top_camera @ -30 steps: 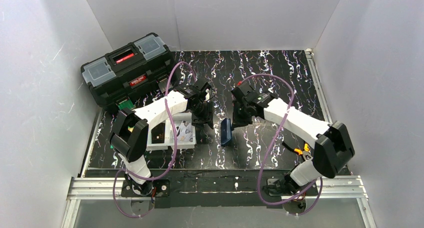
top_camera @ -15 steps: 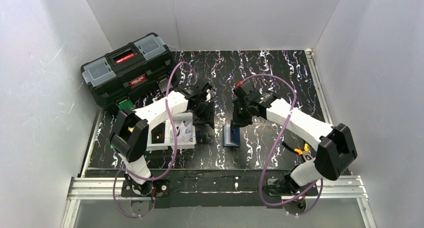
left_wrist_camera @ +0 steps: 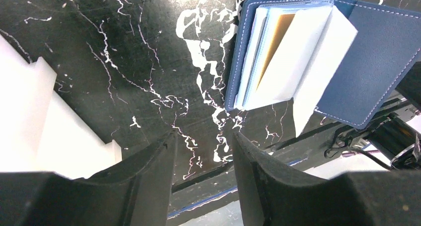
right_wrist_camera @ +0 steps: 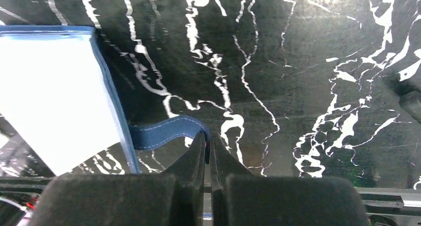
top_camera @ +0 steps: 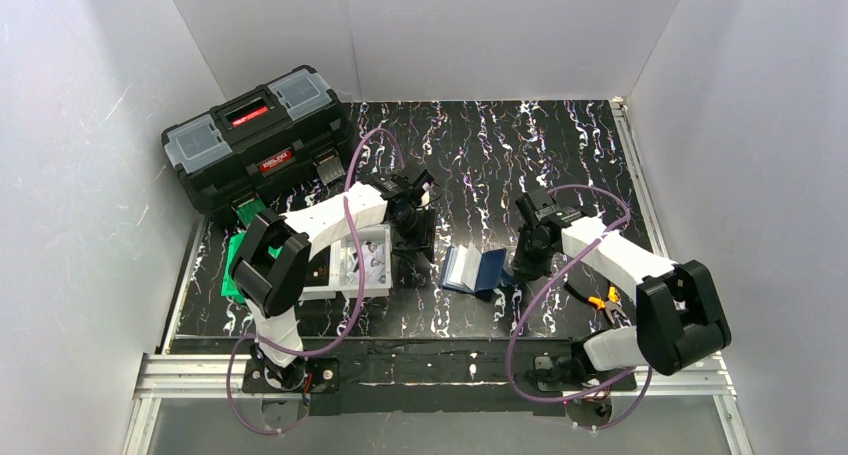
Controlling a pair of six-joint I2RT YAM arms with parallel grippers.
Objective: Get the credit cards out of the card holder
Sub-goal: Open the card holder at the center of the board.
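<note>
The navy card holder (top_camera: 476, 270) lies spread open on the black marbled table between the arms. In the left wrist view the card holder (left_wrist_camera: 377, 62) shows pale inner pockets, and the edge of an orange credit card (left_wrist_camera: 278, 32) sits in one. My left gripper (top_camera: 413, 247) is open and empty just left of the holder, and its jaws (left_wrist_camera: 203, 136) stand apart over bare table. My right gripper (top_camera: 521, 265) is at the holder's right edge. In the right wrist view it (right_wrist_camera: 207, 139) is shut on the holder's navy flap (right_wrist_camera: 166, 131).
A black toolbox (top_camera: 255, 135) stands at the back left. A white tray (top_camera: 340, 287) with printed slips lies under the left arm, also in the left wrist view (left_wrist_camera: 30, 126). A green item (top_camera: 235, 265) lies left of it. Orange pliers (top_camera: 603, 300) lie by the right arm.
My right gripper moved right and towards the near edge, pulling the holder from standing nearly closed to spread open. The left gripper shifted slightly right, staying open.
</note>
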